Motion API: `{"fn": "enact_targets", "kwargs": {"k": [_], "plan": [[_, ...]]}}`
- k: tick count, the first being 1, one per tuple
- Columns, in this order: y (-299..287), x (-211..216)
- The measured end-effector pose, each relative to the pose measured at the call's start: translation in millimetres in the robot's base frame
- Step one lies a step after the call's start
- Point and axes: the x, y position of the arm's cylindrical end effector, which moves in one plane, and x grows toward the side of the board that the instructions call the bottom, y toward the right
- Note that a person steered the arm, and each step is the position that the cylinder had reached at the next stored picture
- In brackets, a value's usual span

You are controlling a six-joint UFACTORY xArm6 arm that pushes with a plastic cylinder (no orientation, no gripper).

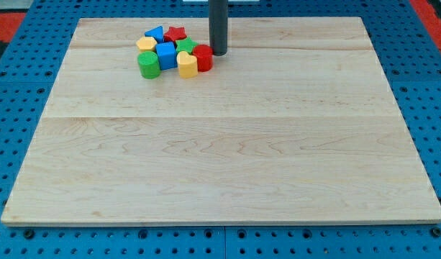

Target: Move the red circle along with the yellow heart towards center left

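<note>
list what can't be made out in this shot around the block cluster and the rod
- Camera view: my tip sits just to the view's right of the red circle; actual contact cannot be told.
- The rod's upper part is cut off by the view's top edge.
- The green star behind the yellow heart is partly hidden.
- The red star is partly covered by neighbouring blocks.

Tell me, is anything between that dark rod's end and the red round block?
Nothing: in the camera view my tip stands right beside the red circle, on the view's right, no block between them.
</note>
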Motion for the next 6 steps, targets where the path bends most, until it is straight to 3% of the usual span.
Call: {"fn": "enact_targets", "kwargs": {"k": [3, 6], "plan": [[-51, 67], [-117, 69]]}}
